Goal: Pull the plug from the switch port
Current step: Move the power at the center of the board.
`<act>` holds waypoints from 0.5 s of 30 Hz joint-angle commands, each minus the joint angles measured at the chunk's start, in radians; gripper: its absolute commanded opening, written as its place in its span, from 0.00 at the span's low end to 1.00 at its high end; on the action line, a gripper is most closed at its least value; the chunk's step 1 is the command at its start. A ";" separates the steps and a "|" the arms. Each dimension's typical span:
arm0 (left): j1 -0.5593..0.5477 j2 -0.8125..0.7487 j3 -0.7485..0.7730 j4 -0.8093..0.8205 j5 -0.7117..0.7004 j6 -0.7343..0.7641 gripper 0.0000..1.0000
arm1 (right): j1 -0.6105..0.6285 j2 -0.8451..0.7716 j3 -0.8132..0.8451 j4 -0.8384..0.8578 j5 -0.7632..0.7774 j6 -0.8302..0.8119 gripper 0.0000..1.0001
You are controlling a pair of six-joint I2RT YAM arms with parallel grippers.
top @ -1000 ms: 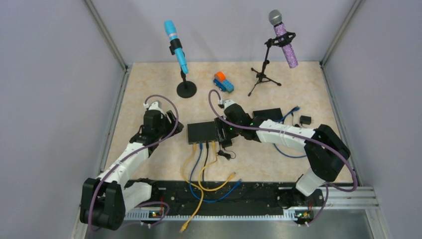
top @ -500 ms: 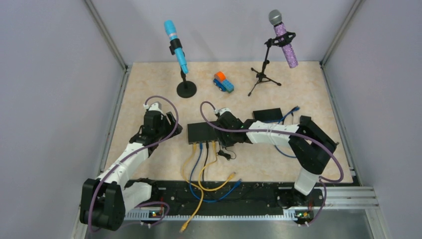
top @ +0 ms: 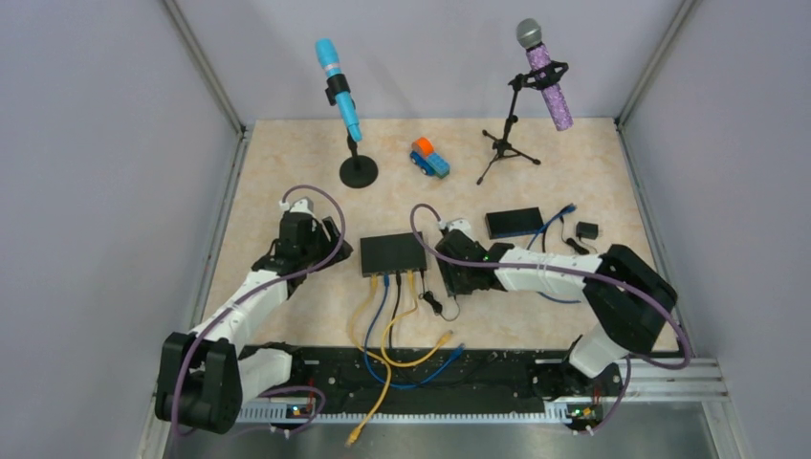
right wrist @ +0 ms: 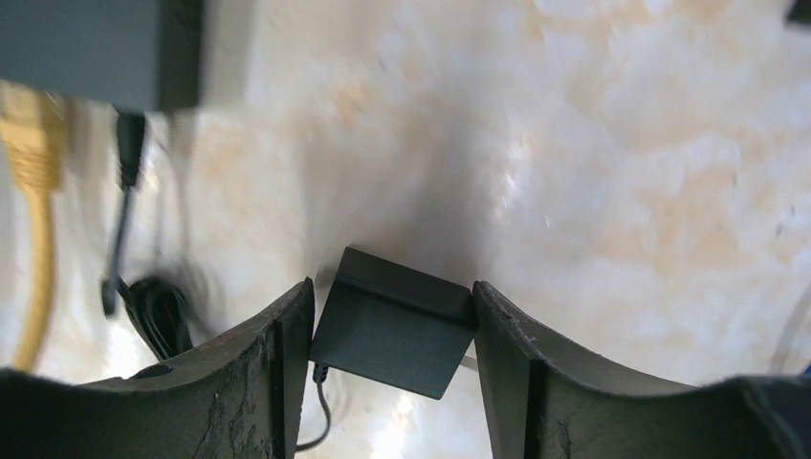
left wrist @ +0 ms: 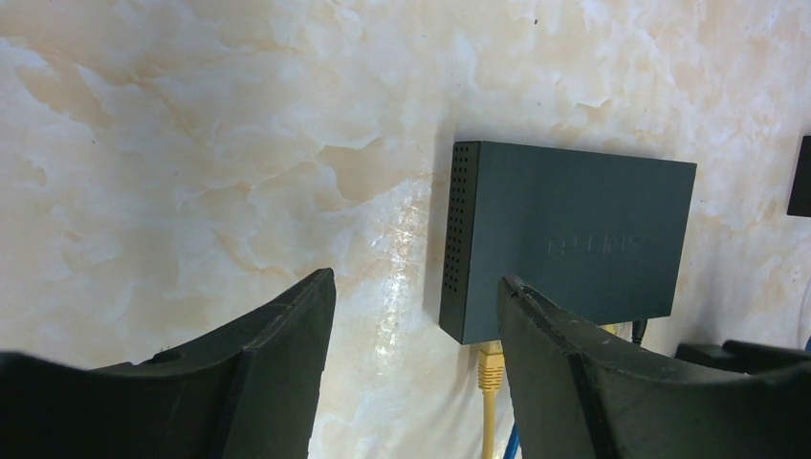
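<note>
So this one really comes down to where the plugs (top: 394,278) sit compared with the right gripper (right wrist: 392,287). The switch (top: 392,253) is mid-frame in the top view. Its plugs are lined up along its lower edge, with the cables (top: 383,325) trailing toward the bottom of the frame. Each plug's long axis runs up-down in that view, so imo the pull has to go straight down-frame along the cable, not sideways.

The right gripper sits just lower right of the switch, so the plugs are off to its left. In the right wrist view they're tucked in the upper left corner: a yellow plug (right wrist: 33,143) and a thin black plug (right wrist: 129,134). What's actually between the jaws is a small dark adapter block (right wrist: 394,335) moving along with the fingers. The fingers are right up against its sides, squeezing it.

The left gripper (left wrist: 416,287) is spread apart with nothing in it, off the switch's left side. The right arm looks a bit nearer the plug row, though it'd need to shift left first.
</note>
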 commanded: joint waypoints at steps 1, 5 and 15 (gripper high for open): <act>0.000 0.013 0.031 0.053 0.014 0.019 0.68 | 0.020 -0.142 -0.117 -0.060 -0.033 0.068 0.56; 0.000 0.032 0.035 0.069 0.040 0.026 0.68 | 0.028 -0.233 -0.175 -0.064 -0.134 0.058 0.64; 0.000 0.064 0.093 0.035 0.097 0.121 0.68 | 0.028 -0.350 -0.028 -0.070 -0.066 0.051 0.73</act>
